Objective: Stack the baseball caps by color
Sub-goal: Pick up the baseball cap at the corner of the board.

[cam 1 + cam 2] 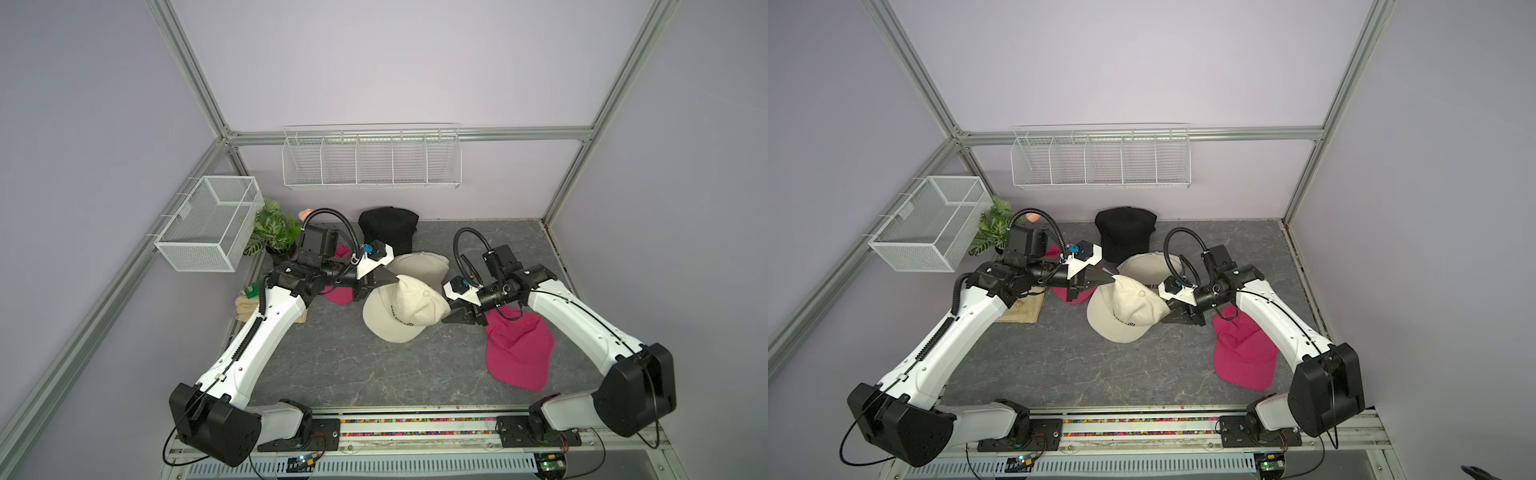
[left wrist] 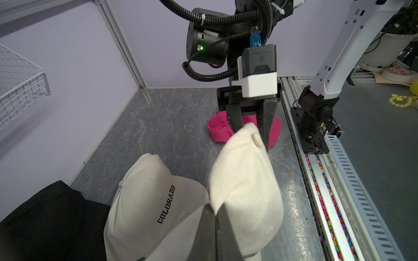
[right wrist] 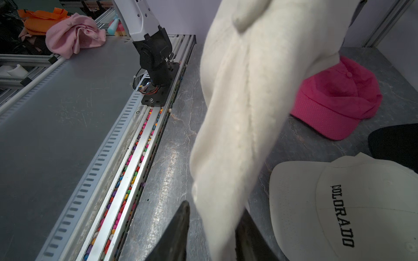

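A cream baseball cap (image 1: 403,307) (image 1: 1125,307) hangs between both arms above the table's middle. My left gripper (image 1: 390,279) (image 2: 214,206) is shut on a pinch of its crown fabric. My right gripper (image 1: 451,313) (image 3: 214,208) stands open around the cap's opposite side, with a gap beside one finger. Behind it lies a cream "COLORADO" cap (image 1: 419,266) (image 2: 144,203). A black cap (image 1: 388,228) sits at the back wall. One pink cap (image 1: 519,353) lies at the right. Another pink cap (image 1: 338,295) is partly hidden under my left arm.
A potted plant (image 1: 272,228) and a white mesh basket (image 1: 208,224) stand at the back left. A wire rack (image 1: 370,160) hangs on the back wall. A folded cream towel with a green toy (image 1: 249,305) lies under my left arm. The arm rail (image 1: 415,428) runs along the front.
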